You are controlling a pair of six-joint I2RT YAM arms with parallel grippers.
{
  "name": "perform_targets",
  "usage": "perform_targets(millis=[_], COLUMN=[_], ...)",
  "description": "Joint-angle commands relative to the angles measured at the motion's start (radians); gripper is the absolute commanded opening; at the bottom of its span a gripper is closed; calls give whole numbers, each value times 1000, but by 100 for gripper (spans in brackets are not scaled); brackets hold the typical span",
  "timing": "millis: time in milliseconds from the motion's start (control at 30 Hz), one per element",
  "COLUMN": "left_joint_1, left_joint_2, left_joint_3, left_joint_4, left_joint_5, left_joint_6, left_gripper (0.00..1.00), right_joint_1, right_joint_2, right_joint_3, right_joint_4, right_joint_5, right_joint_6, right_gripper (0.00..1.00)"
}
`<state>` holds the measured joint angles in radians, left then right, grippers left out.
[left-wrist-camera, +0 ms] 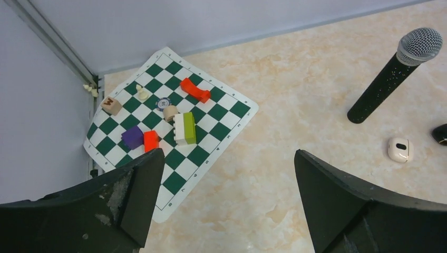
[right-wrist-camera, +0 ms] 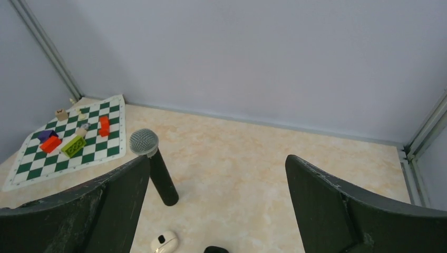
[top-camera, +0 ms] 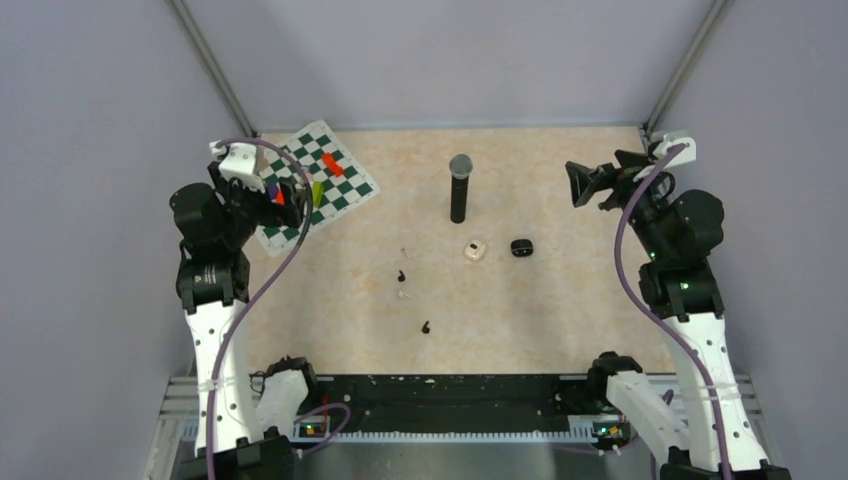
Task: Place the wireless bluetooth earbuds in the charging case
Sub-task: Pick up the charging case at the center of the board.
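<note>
A pale marbled table (top-camera: 560, 310) sits inside plain lilac walls. The earbuds (top-camera: 401, 275) lie loose, on the arms' side of the microphone (top-camera: 459, 190) and a little to its left (two black ones show plainly, the pale ones barely). The white case (top-camera: 475, 250) and the black case (top-camera: 520, 247) sit just past the microphone's base, towards the arms. The left gripper (left-wrist-camera: 227, 155) and right gripper (right-wrist-camera: 217, 158) hang high, jaws spread wide, both empty. I'd judge no bud is placed yet. Come straight down over one bud, pinch across it gently, and match it to its case (whether the lids are open I can't tell).
</note>
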<state>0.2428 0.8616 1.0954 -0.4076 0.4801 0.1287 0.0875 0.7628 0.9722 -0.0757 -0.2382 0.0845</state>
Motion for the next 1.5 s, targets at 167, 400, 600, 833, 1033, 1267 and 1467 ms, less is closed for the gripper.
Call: perform_targets(millis=[167, 400, 600, 833, 1033, 1267, 1467], left_joint_1=[3, 4, 3, 1, 0, 1, 0], left_joint_2=[-4, -23, -17, -20, -23, -26, -22], left_joint_3=[55, -58, -66, -58, -137, -139, -160], left_joint_4=[-135, -158, -152, -207, -181, -183, -183], left_joint_5=[151, 265, 297, 190, 247, 259, 267], left_joint_6=[141, 195, 177, 233, 227, 225, 230], left_gripper=[99, 99, 99, 99, 99, 99, 99], right_joint_1=[3, 1, 1, 4, 23, 89, 144], right_joint_2=[0, 29, 73, 362, 585, 700, 820], right_joint_3=[-28, -70, -89, 112, 120, 100, 112], right_joint_4=[63, 100, 112, -198, -310, -317, -335], right_joint_5=[3, -16, -28, 5, 25, 20, 8], right_joint_6=[-62, -109, -54, -105, -159, -172, -224], right_gripper=[99, 99, 99, 99, 98, 98, 95])
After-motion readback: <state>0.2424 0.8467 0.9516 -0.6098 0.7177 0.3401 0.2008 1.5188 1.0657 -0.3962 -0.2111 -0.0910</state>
